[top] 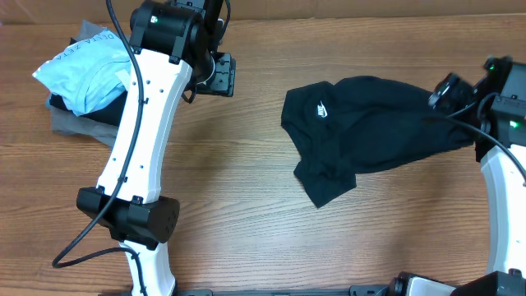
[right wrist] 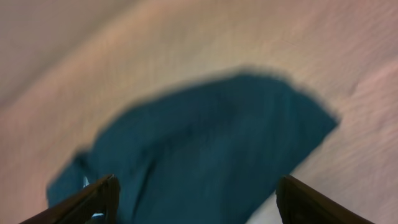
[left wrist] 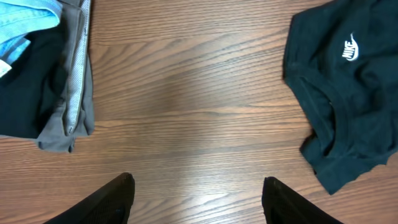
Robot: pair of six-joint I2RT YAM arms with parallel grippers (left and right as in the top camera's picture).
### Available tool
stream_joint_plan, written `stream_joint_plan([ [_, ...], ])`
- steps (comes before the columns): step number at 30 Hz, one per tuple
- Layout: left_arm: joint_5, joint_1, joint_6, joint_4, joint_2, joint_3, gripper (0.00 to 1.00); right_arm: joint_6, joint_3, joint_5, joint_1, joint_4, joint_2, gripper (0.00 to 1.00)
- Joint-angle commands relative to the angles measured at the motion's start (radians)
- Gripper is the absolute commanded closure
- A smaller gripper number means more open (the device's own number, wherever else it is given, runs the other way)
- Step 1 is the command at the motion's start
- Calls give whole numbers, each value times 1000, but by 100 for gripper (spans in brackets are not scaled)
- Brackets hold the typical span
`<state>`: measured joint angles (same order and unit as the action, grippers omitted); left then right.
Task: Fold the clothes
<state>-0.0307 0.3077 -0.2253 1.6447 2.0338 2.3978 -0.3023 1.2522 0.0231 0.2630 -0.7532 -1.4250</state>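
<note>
The black T-shirt (top: 370, 123) lies crumpled on the wooden table, right of centre, with its white swoosh logo (top: 320, 108) facing up at its left end. It also shows in the left wrist view (left wrist: 348, 93) and, blurred, in the right wrist view (right wrist: 205, 143). My left gripper (top: 223, 76) is open and empty over bare wood to the left of the shirt (left wrist: 196, 183). My right gripper (top: 444, 90) is open above the shirt's right end (right wrist: 196, 186), with nothing between its fingers.
A pile of clothes sits at the far left: a light blue garment with lettering (top: 86, 70) on top, a dark one under it, and a grey garment (top: 70, 123) at the bottom. The pile also shows in the left wrist view (left wrist: 78, 93). Both arm bases stand at the front edge.
</note>
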Motion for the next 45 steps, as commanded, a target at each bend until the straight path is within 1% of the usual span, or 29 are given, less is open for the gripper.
stream_joint_plan([
  [1,81,13,37,-5,19,-3,33,4,4,181,-10,-89,-7,22],
  [2,101,18,51,-8,24,-8,35,4,4,218,-14,-112,-11,25],
  [4,126,35,73,-23,42,-24,36,14,-1,295,-39,-156,-25,37],
  [5,126,45,73,-33,55,-32,36,32,-10,323,-59,-166,-34,40],
  [7,125,65,73,-53,79,-45,37,71,-35,350,-104,-183,-50,40],
  [8,124,71,73,-56,93,-48,38,95,-54,355,-136,-188,-60,40],
  [10,125,76,72,-53,118,-48,40,130,-98,351,-199,-180,-81,33],
  [12,126,77,72,-52,132,-48,41,130,-152,325,-260,-137,-105,27],
  [14,129,72,72,-53,132,-48,41,123,-204,290,-313,-65,-127,26],
  [16,129,68,72,-53,129,-45,40,124,-262,283,-367,42,-150,26],
  [17,129,66,72,-53,130,-44,39,125,-288,290,-392,91,-156,47],
  [18,129,63,72,-53,129,-44,38,129,-301,294,-408,108,-156,73],
  [19,129,60,73,-52,130,-44,37,128,-304,297,-428,95,-155,89],
  [20,132,59,73,-50,130,-45,35,127,-290,303,-447,39,-146,96],
  [24,136,59,100,-61,131,-45,29,124,-191,251,-477,-252,-89,96],
  [26,134,60,98,-80,135,-47,26,89,-130,197,-477,-395,-55,96],
  [28,142,65,97,-106,141,-53,25,61,-73,187,-477,-510,-21,96],
  [29,151,67,98,-121,144,-57,25,38,-53,187,-477,-552,-6,94],
  [30,163,71,98,-134,150,-59,25,27,-42,186,-477,-579,6,89],
  [31,170,75,97,-145,156,-61,25,13,-38,177,-477,-594,17,74],
  [32,173,81,97,-158,167,-63,25,-2,-37,159,-477,-597,30,53],
  [33,179,87,98,-175,177,-66,25,-16,-37,133,-477,-591,37,43],
  [34,179,93,98,-192,191,-68,25,-18,-37,109,-477,-580,41,39],
  [36,182,107,98,-227,232,-68,26,-17,-38,82,-477,-541,42,36],
  [41,246,155,87,-317,390,-68,33,-37,-38,82,-477,-490,42,34],
  [45,292,170,17,-403,501,-68,38,-44,-38,82,-477,-488,42,34],
])
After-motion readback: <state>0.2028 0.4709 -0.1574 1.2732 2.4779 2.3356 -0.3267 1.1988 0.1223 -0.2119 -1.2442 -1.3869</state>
